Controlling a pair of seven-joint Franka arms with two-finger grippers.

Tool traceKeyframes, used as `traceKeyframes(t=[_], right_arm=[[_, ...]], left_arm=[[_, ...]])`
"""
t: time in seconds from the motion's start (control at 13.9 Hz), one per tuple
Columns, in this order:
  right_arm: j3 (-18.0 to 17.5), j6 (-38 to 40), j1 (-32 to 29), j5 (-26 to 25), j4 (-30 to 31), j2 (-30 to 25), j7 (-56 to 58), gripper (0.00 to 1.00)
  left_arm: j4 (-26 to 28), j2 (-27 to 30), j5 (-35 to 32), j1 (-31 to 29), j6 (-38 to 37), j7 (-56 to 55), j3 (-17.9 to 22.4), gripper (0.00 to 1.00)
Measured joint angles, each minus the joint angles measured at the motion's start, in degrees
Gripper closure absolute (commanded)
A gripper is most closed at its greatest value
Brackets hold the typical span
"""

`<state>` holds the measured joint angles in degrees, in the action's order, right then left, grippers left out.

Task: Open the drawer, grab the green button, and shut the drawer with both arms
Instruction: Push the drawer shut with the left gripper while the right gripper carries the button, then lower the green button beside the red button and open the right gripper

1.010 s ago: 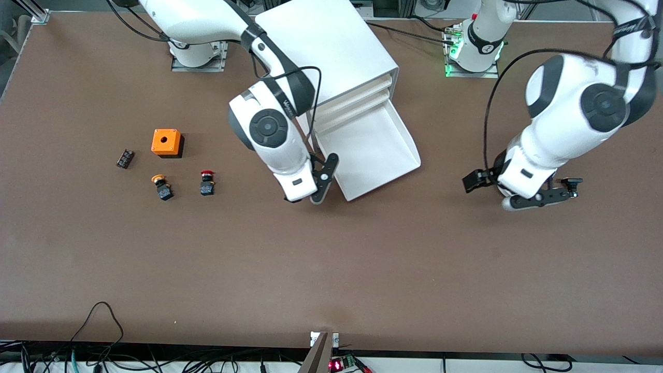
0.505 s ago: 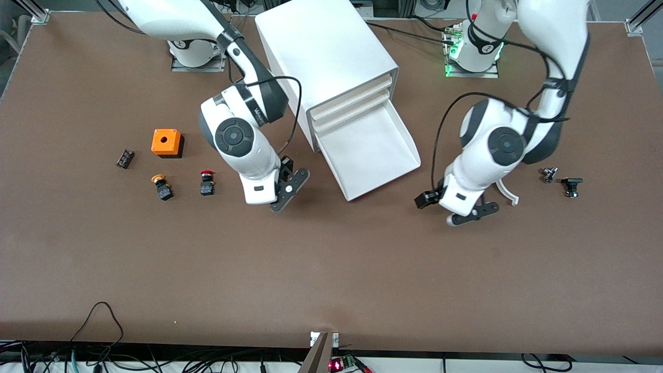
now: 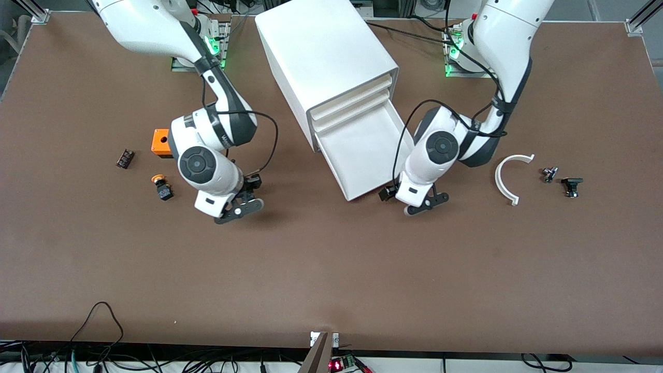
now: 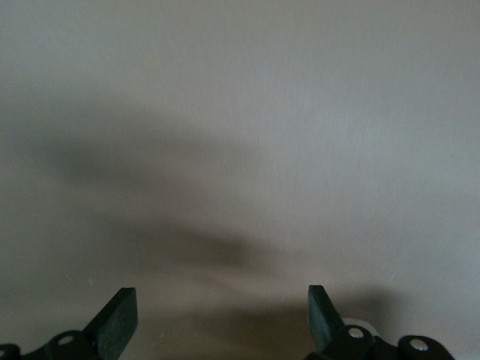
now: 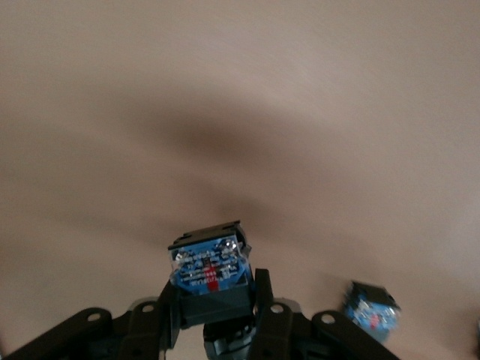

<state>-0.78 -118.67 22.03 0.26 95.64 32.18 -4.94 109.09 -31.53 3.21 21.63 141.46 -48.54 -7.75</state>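
Note:
The lowest drawer [image 3: 362,150] of the white cabinet [image 3: 326,52] stands pulled out, and its tray shows bare. My right gripper [image 3: 235,207] is low over the table toward the right arm's end, beside the cabinet. In the right wrist view it [image 5: 215,296] is shut on a button [image 5: 210,274] with a black blocky body and a blue label; its cap is hidden, so I cannot see its colour. My left gripper [image 3: 422,202] is low at the drawer's front corner. It [image 4: 221,322] is open and empty over bare table.
A yellow-orange-capped button [image 3: 163,187], an orange box [image 3: 159,141] and a small dark part [image 3: 125,158] lie toward the right arm's end. Another blue-labelled button body [image 5: 371,311] lies near my right gripper. A white curved piece [image 3: 510,176] and small black parts [image 3: 571,186] lie toward the left arm's end.
My right gripper has moved from the drawer's front toward the right arm's end, now covering the red-capped button. My left gripper has swung from the black parts to the drawer's front corner, uncovering the white curved piece.

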Motion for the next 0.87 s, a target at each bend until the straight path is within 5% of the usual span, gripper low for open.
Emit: traceKeyframes(t=[0.29,0.87], right_arm=[[2.19,-4.09,-1.13,0.0,5.97,-1.84,-7.53,0.75],[1.15,-22.28,-0.71,0.01,21.66,-4.85,-25.56,0.74]], left_arm=[[2.43,0.39,0.0,1.31,0.86,-0.04,-1.72,0.0],[8.56,4.12,-0.01,1.35,-1.65,0.0,-10.23,0.0]])
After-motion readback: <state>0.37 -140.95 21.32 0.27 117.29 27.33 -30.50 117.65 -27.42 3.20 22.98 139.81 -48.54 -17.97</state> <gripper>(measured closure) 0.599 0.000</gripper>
